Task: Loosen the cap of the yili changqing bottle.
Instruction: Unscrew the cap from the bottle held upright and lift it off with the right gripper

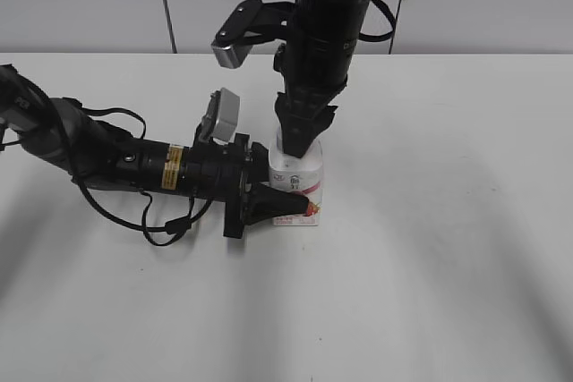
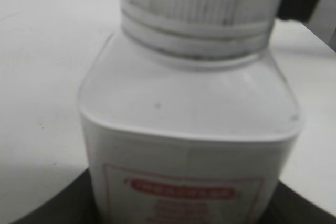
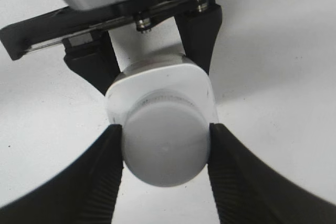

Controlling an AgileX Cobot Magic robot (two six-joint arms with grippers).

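Two grippers hold one upright white bottle [image 1: 298, 183] mid-table [image 1: 448, 221]: left gripper [image 1: 285, 205] clamps its seemingly pink-labelled body, right gripper [image 3: 165, 145] from above pinches its ribbed white cap [image 3: 164, 148].

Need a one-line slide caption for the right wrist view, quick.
Right gripper clamps the white cap from above while the left gripper holds the yili changqing bottle below.

Grippers crowding bottle [image 1: 300, 178]; open table [image 1: 448, 221] rightward.
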